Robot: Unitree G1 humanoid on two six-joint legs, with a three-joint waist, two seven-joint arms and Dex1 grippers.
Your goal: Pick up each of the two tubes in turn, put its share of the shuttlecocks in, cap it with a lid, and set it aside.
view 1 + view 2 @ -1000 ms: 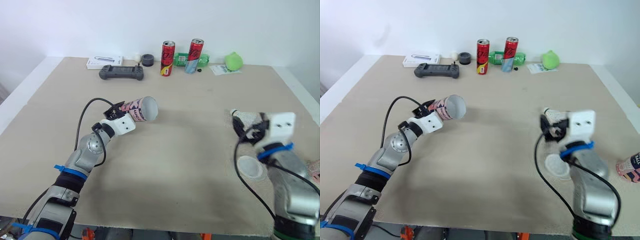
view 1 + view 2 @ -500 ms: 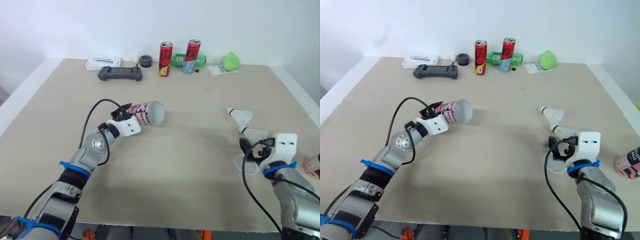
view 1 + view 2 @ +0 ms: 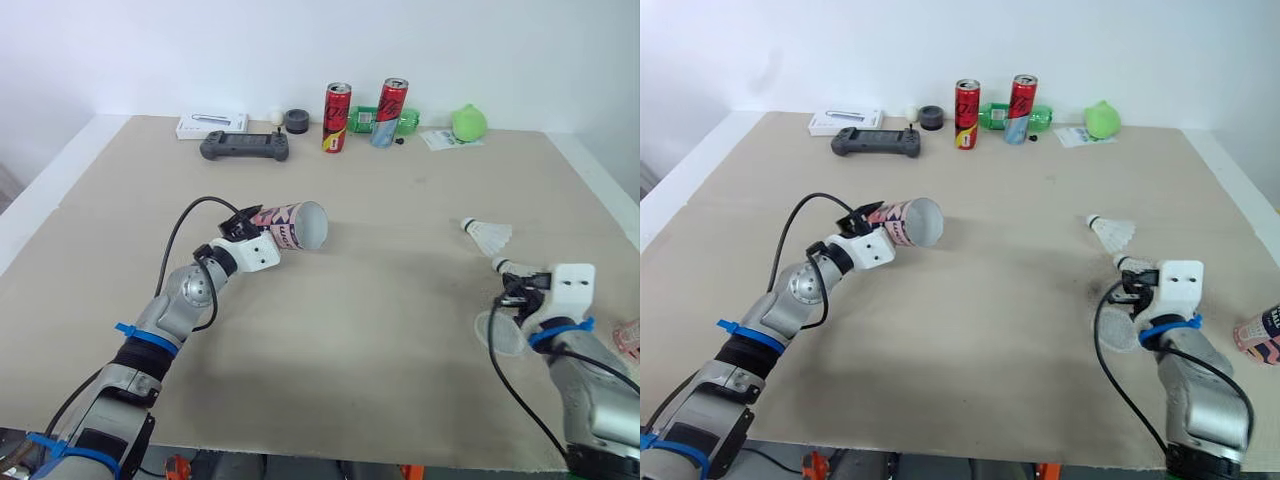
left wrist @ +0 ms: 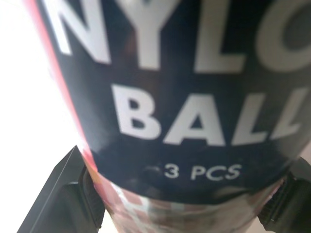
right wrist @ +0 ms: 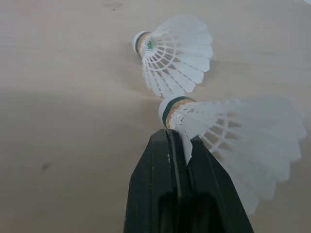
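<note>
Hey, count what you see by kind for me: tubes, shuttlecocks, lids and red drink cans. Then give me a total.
Tubes: 2, the held tube and the edge tube
Shuttlecocks: 2, the gripped shuttlecock and the loose shuttlecock
Lids: 1, the lid
Red cans: 2, the left can and the right can
Total: 7

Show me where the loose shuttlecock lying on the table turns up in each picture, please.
Left eye view: the loose shuttlecock lies on the right side of the table, just past the right gripper.
Right eye view: same spot, right of centre.
Right wrist view: it lies just beyond that gripper.
Shared landmark: the second shuttlecock, pinched in the right gripper beside it.
</note>
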